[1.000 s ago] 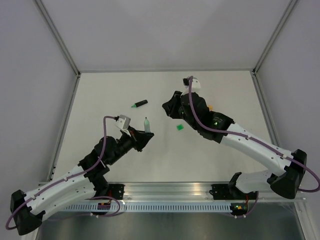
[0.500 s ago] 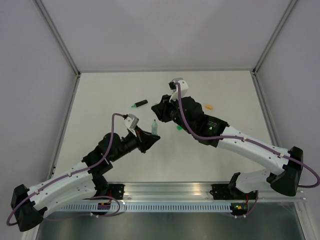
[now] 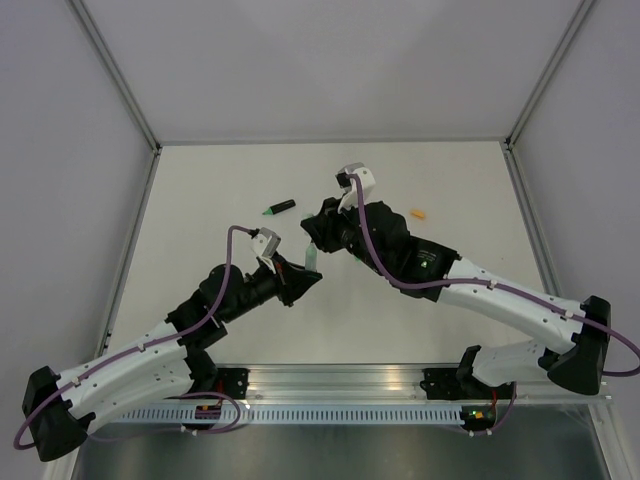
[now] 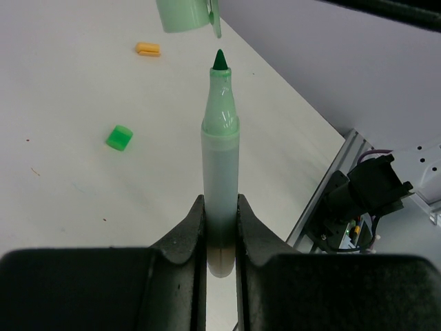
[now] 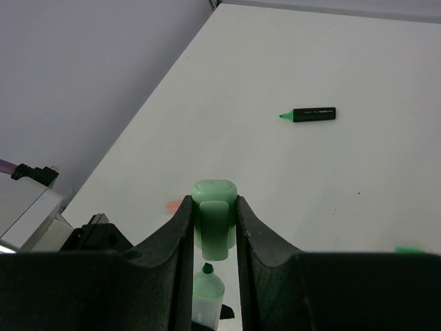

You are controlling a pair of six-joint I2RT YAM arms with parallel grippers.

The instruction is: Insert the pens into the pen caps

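Observation:
My left gripper (image 3: 298,281) (image 4: 220,203) is shut on a pale pen (image 4: 220,158) with a green tip, holding it upright by its lower barrel. My right gripper (image 3: 319,233) (image 5: 214,207) is shut on a pale green cap (image 5: 214,219), open end down. The cap hangs just above the pen's tip (image 5: 207,270), a small gap apart, and shows at the top of the left wrist view (image 4: 185,15). A black pen with a green end (image 3: 279,209) (image 5: 313,114) lies on the table at the back left.
A bright green cap (image 4: 119,137) lies on the table; in the top view my right arm hides it. A small orange piece (image 3: 419,213) (image 4: 147,49) lies at the back right. Grey walls close in the table's left, back and right sides.
My right gripper has swung left with the pale cap, and my left gripper has moved right with the pen. The cap now sits above the pen's tip but not yet lined up with it.

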